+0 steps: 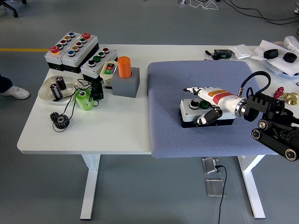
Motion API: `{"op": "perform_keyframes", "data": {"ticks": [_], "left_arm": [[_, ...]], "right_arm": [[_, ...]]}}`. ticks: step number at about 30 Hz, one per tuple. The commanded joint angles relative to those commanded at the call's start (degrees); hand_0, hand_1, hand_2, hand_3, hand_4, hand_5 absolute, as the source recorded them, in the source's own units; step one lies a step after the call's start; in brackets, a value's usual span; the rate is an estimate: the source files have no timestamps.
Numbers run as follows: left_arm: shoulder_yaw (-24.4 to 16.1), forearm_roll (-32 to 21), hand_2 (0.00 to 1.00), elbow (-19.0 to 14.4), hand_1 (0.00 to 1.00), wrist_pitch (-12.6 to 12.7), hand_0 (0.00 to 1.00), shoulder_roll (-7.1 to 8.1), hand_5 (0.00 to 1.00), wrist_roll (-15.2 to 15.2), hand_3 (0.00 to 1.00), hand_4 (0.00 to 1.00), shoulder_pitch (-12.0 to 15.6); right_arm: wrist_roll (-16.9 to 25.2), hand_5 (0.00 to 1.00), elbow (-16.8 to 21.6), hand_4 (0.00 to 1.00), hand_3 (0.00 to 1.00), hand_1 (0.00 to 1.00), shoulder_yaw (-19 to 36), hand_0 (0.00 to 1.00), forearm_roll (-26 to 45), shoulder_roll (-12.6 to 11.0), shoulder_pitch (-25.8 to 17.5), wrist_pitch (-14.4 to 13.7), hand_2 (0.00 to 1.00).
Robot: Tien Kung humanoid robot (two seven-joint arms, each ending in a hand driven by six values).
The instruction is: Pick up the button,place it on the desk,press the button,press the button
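A white button box [189, 112] with a black base lies on the blue mat [187, 74] at the table's right side. A black button [193, 105] and a green button [204, 106] show on its top. My right hand [196, 104], white with orange and red stripes, reaches in from the right and straddles the box. Its fingers [190, 89] stretch flat along the box's far edge. The thumb [203, 118] presses against the near side. The box's right half is hidden under the palm.
Three more button boxes [70, 49] stand at the back left. Near them are an orange cylinder [124, 67] on a grey block, a bowl [46, 93], a green cup [84, 101] and a black gear [61, 122]. Black and white items [275, 53] lie at the back right.
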Motion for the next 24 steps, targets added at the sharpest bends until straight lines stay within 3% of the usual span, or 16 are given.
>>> {"op": "perform_keyframes", "data": {"ticks": [8,14,19,20,24], "left_arm": [[0.1,-0.4,0.724,0.0,0.703,-0.2,0.659,0.11,0.963,-0.2,0.519,0.33,0.2],[-0.2,-0.4,0.724,0.0,0.703,-0.1,0.659,0.19,0.963,-0.3,0.519,0.33,0.0],[-0.4,-0.5,0.724,0.0,0.703,-0.1,0.659,0.25,0.963,-0.4,0.519,0.33,-0.2],[-0.4,-0.4,0.724,0.0,0.703,-0.1,0.659,0.26,0.964,-0.4,0.519,0.329,-0.2],[-0.5,-0.5,0.724,0.0,0.703,-0.2,0.659,0.28,0.964,-0.5,0.519,0.329,-0.3]], "right_arm": [[-0.3,0.194,7.2,0.925,0.998,0.885,3.4,0.963,0.6,-3.8,-1.4,0.0,0.998],[0.4,0.22,13.5,0.915,0.998,0.872,11.1,0.955,2.2,-8.0,-3.2,-1.2,0.976],[-0.7,0.22,16.6,0.915,0.998,0.872,15.4,0.955,5.5,-11.6,-4.8,-2.5,0.976],[-1.2,0.291,17.7,0.851,0.96,0.734,16.3,0.864,6.7,-12.9,-5.5,-3.5,0.803],[-2.5,0.291,21.4,0.851,0.96,0.734,18.6,0.864,10.6,-16.9,-7.3,-6.1,0.803]]}}
